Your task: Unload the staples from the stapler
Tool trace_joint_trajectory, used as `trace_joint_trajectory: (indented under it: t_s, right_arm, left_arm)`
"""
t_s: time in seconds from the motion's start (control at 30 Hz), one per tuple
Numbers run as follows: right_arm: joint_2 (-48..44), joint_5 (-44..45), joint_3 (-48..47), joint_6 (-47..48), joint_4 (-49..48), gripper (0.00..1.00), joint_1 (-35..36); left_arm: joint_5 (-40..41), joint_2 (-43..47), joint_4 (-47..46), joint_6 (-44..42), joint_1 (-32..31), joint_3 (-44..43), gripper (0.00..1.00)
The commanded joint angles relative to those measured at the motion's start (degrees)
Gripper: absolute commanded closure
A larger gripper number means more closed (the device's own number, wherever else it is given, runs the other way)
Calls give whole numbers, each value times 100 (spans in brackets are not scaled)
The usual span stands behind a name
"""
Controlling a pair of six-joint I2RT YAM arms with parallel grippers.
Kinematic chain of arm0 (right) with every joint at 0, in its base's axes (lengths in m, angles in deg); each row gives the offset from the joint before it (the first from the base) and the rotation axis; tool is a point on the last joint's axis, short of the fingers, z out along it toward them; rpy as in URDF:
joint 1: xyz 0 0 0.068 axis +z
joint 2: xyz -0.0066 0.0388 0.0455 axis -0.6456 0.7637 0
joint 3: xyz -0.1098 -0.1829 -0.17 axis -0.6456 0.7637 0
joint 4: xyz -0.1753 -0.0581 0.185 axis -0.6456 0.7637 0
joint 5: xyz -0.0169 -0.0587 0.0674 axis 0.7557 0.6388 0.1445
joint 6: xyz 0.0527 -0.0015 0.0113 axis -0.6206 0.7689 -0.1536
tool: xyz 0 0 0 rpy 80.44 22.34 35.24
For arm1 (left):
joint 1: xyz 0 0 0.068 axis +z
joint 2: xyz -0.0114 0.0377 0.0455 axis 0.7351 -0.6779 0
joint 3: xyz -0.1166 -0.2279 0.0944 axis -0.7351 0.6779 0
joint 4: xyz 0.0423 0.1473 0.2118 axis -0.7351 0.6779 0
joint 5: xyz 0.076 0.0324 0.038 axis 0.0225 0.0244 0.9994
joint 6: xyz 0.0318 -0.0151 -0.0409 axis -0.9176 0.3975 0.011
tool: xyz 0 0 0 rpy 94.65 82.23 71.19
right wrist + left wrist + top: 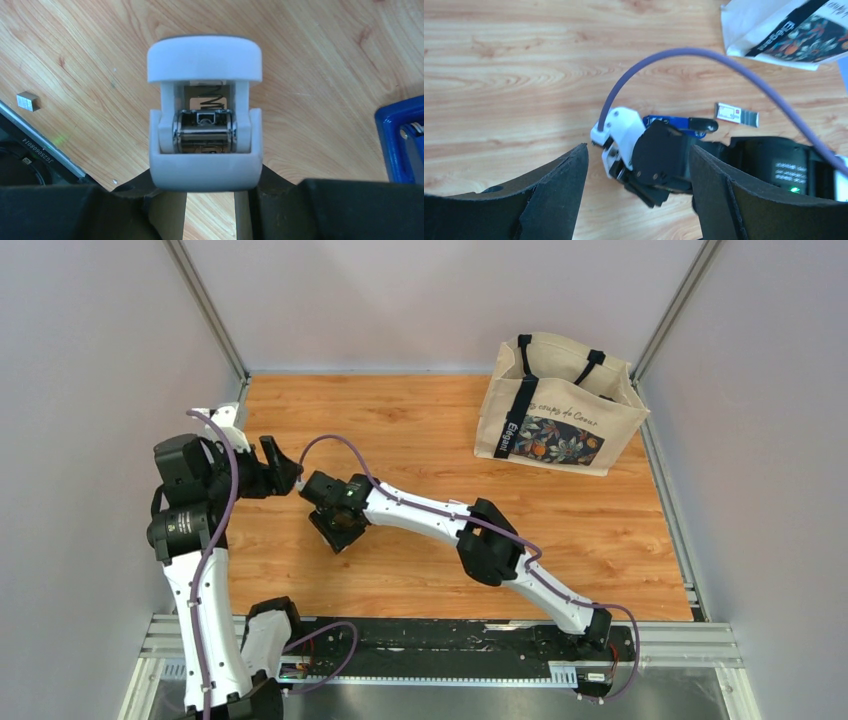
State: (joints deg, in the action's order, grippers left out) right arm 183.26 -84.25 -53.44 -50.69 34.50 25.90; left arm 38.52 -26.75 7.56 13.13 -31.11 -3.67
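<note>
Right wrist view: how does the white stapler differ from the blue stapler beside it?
Colour: the white stapler is white; the blue stapler is dark blue. Grip: the white stapler is clamped in the right gripper; the blue stapler lies free on the table. Visibility: the white stapler faces the camera end-on, top raised, spring showing; only an end of the blue stapler shows at the right edge. Both are desk staplers.

stapler [391,125] mostly beyond the right wrist view's edge
</note>
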Motion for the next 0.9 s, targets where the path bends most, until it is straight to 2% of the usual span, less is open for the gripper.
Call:
trace_joint_trajectory:
  t_s: [0.0, 0.03, 0.27, 0.3, 0.33, 0.5, 0.7, 0.87]
  right_arm:
    - [158, -33, -261, -20, 207, 80, 95]
    - [132, -68, -164, -29, 128, 72, 78]
    - [-342, 63, 2, -3, -373, 39, 60]
    - [-447, 98, 56, 6, -539, 29, 52]
    - [-535, 63, 117, 23, -619, 26, 34]
    - [-843, -112, 293, 15, -778, 24, -115]
    - [-1422, 106, 627, 260, -787, 27, -230]
    - [-2301, 643, 1882, 805, -866, 25, -633]
  left_arm:
    - [-392, 33, -729, 519, 67, -65, 19]
    - [-453, -37, -694, 493, 84, -92, 19]
    - [-550, -178, -694, 291, 84, -57, 19]
    - [-559, -195, -676, 273, 84, -57, 18]
    - [-628, -239, -676, 238, 84, -66, 18]
    - [-778, -283, -738, 291, 93, -109, 18]
    - [-743, -380, -615, 98, 93, -189, 18]
    - [-664, -485, -439, -306, 102, -22, 18]
